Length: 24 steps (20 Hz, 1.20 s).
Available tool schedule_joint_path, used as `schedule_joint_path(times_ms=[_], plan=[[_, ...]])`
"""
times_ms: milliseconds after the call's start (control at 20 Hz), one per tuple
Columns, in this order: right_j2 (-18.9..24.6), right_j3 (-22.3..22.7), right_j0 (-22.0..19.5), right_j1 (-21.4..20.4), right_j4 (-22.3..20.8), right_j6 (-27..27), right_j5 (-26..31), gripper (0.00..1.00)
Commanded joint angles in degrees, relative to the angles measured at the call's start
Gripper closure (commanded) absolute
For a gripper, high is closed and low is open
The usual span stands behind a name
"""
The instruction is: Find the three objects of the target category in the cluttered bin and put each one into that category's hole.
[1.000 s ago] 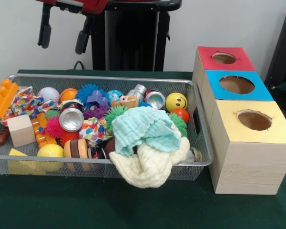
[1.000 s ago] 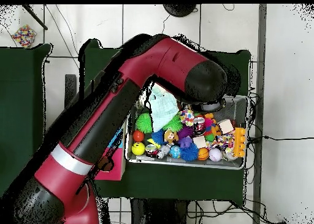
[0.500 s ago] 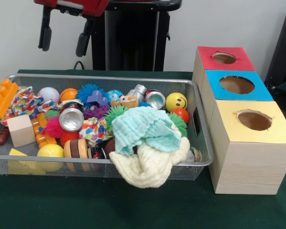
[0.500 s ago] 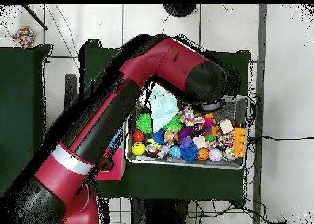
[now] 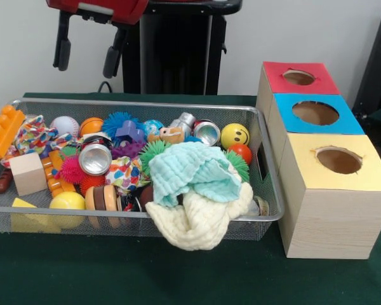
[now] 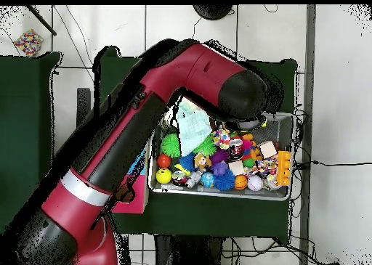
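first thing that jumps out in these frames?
The wire bin crammed with toys, with a teal cloth heaped on a cream cloth that spills over its front rim. Right of it stand three boxes with holes, topped red, blue and yellow. The claw hangs open, high above the bin's left half.

Bright, even, diffuse light — soft shadows, glare only on can ends.

Green table (image 5: 82,273): bin (image 5: 267,190), boxes (image 5: 333,210).
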Motion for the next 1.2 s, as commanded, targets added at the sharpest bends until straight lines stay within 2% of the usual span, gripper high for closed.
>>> schedule_joint_path(times_ms=[50,400,500,550,1200], plan=[[3.98,-7.72,-1.7,-0.04,4.07,17.25,-0.25,0.0],[3.94,-7.82,-1.71,-0.13,4.12,17.54,-0.32,0.0],[4.87,-3.89,0.53,-0.49,4.13,15.59,-0.68,0.0],[5.02,-3.44,0.79,-0.55,4.12,15.3,-0.73,0.0],[5.91,-3.24,0.8,-0.39,3.87,14.58,0.15,0.0]])
